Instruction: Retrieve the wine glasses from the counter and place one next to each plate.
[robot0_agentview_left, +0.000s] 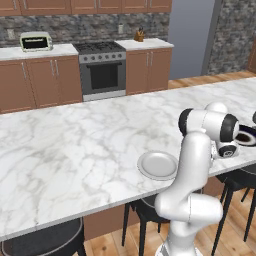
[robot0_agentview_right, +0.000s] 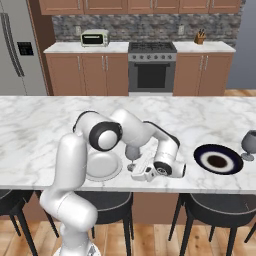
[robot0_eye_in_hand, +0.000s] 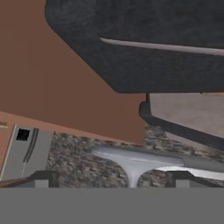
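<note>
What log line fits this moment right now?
hand: open, straddling wine glass | wine glass: upright beside light plate | second glass: upright beside dark plate

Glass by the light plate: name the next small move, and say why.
Probably draw the gripper straight back from the glass, with no sideways swing. The glass stands upright beside the plate, and the fingertips sit wide on either side of its thin stem, clear of it.
</note>
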